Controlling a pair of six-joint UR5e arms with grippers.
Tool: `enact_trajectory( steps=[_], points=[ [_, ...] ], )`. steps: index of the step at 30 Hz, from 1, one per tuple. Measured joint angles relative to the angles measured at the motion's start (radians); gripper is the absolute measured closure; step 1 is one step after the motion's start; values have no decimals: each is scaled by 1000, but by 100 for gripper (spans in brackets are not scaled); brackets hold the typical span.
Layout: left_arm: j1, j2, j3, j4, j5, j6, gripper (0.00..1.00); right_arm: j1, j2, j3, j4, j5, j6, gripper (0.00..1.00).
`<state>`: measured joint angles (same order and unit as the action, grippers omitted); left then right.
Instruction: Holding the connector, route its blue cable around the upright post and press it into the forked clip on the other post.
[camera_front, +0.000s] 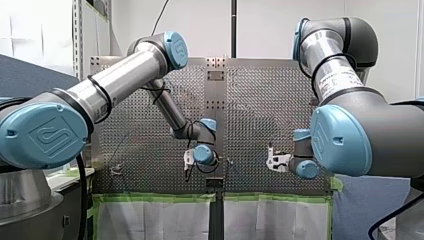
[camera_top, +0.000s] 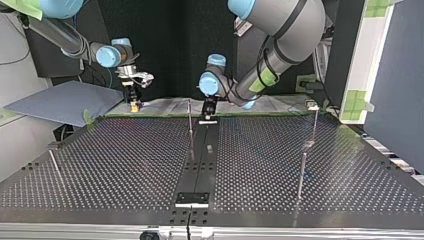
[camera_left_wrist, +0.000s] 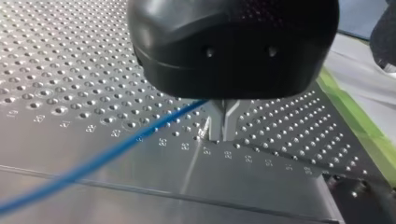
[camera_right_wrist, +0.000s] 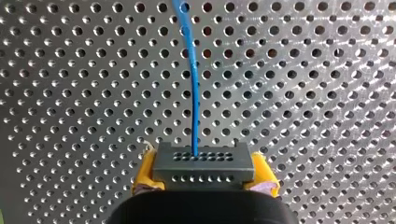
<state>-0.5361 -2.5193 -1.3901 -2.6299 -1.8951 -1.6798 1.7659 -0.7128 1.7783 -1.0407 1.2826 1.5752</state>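
- right gripper: yellow pads clamped on both ends of a dark grey connector, held over the perforated table.
- blue cable: leaves the connector's face and runs ahead across the table.
- left gripper: metal fingers point down, close to the table; jaws narrow, pinched on the blue cable.
- thin post: upright, just beside the left gripper in the top view.

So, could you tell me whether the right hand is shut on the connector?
Shut: the right hand's yellow pads clamp both sides of the grey connector.
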Motion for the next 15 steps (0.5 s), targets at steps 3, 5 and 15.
enact_trajectory(
  steps=[3, 5, 15],
  points=[
    [1, -1, 5, -7, 0, 0, 95, -2, 0, -4, 0, 0, 0, 100],
    [3, -1, 7, -10, 0, 0, 95, -3, 0, -7, 0, 0, 0, 100],
    [11, 0, 10, -20, 0, -3, 95, -4, 0, -13, 2, 0, 1, 100]
  ],
)
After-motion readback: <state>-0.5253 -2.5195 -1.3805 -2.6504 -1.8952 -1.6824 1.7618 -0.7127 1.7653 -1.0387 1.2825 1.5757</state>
